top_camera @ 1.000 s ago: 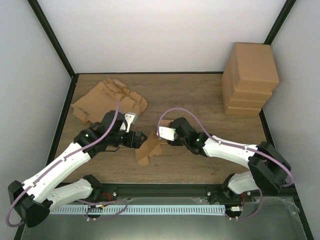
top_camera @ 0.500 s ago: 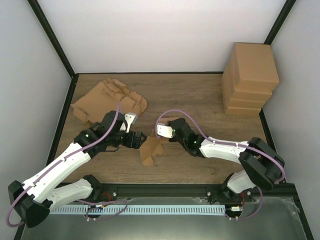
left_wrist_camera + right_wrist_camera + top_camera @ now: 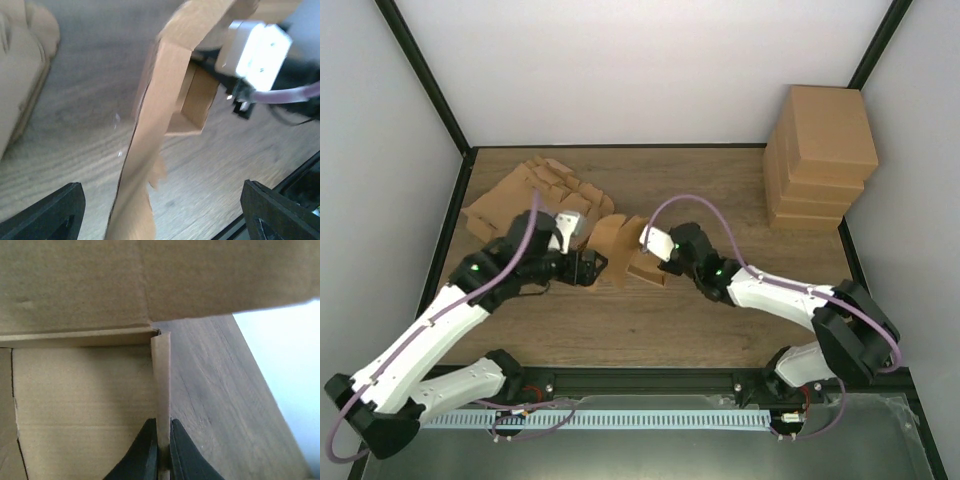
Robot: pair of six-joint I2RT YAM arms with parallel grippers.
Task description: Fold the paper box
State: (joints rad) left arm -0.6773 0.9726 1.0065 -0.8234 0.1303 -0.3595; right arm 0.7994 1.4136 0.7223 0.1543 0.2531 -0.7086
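One flap edge (image 3: 161, 385) pinched in right tool (image 3: 160, 447); left tool (image 3: 162, 212) seemingly spread.

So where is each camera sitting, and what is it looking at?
Top: high up behind the arms, looking down at the table; both arms show, left gripper and right gripper at the paper box.
Left wrist: on the left arm, looking along the box's edge; its open black fingers show.
Right wrist: on the right arm, close up on a box flap; its fingers pinch it.
Shared: all three see that box.
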